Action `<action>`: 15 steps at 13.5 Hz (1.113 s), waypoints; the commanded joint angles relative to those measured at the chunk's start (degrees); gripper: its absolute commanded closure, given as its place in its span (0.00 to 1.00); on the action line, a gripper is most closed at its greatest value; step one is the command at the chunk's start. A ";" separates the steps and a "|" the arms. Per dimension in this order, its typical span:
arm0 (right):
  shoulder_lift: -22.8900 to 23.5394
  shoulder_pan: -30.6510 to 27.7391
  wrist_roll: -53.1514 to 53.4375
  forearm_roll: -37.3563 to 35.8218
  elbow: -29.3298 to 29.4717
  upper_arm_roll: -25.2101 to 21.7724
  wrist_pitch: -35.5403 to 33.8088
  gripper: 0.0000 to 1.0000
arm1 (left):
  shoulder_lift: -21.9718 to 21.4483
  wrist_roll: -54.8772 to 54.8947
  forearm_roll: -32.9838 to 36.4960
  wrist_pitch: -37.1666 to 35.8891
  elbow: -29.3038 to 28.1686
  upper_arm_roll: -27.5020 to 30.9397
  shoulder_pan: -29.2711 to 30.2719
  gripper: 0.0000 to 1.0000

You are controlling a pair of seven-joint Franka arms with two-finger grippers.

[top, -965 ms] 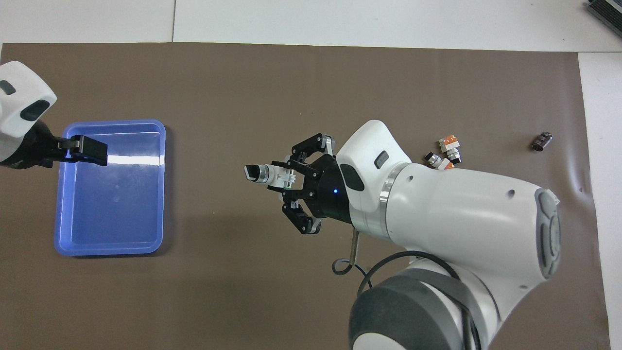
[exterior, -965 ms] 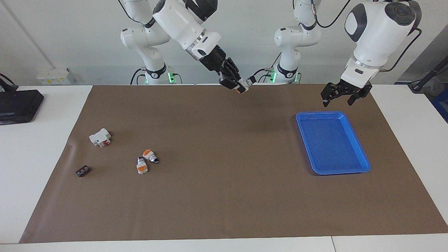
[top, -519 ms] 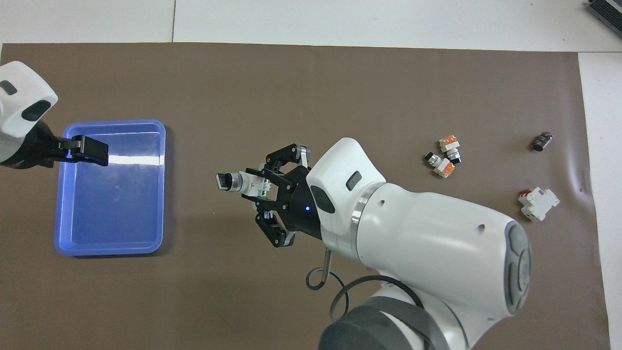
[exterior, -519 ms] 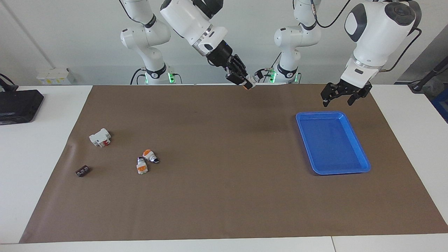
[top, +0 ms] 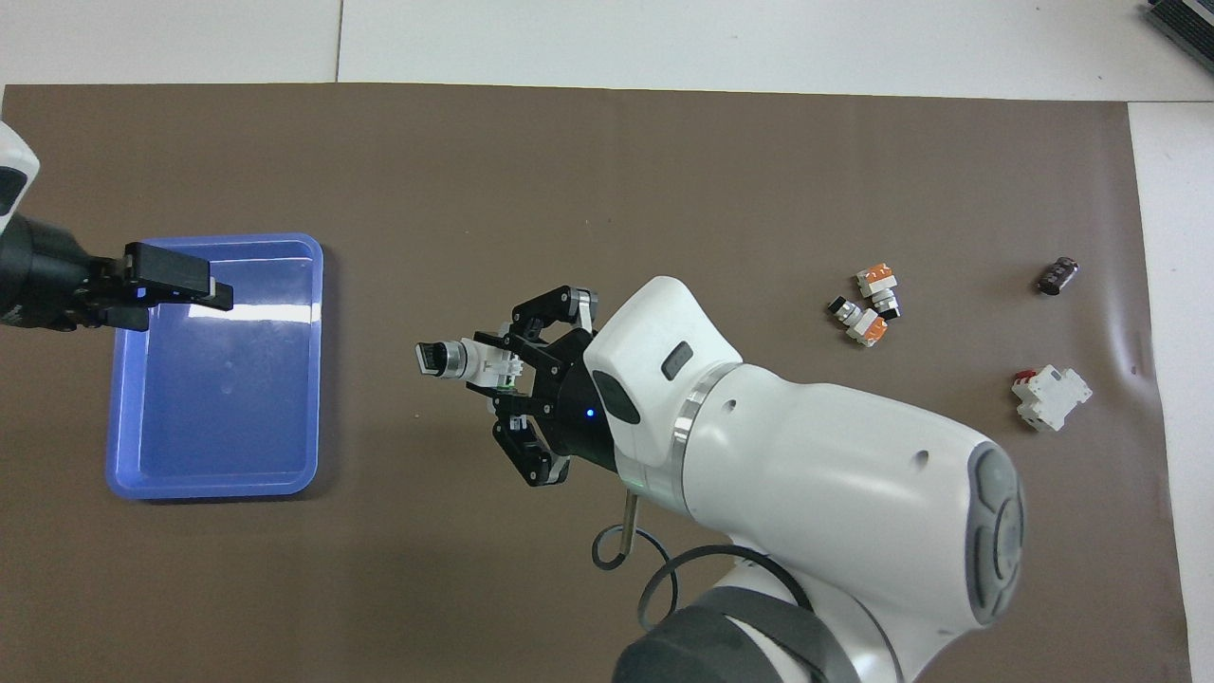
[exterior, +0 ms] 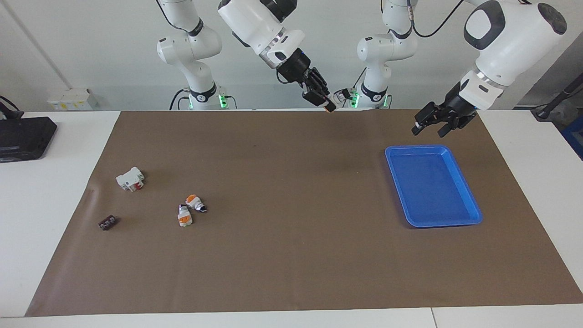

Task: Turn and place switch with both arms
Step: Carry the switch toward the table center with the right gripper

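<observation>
My right gripper is up in the air over the mat's middle, well in from the robots' edge. It is shut on a switch with a white body. In the overhead view this switch sticks out of the right gripper with its black knob end toward the blue tray. My left gripper is open and empty above the tray's half farther from the robots; it also shows in the overhead view. Two more switches lie together on the mat toward the right arm's end.
A white block with a red part and a small dark brown flat piece lie on the mat toward the right arm's end. A black device sits on the white table off the mat. Two smaller white arms stand by the mat's edge.
My right gripper has carried the switch up and toward the left arm's end. My left arm's wrist has tilted, turning its gripper toward the right gripper.
</observation>
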 commanded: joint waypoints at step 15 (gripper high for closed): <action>0.27 0.57 3.30 -2.71 0.17 0.29 0.77 1.00 | 0.44 -30.76 -28.39 -10.66 3.73 -1.41 3.57 0.13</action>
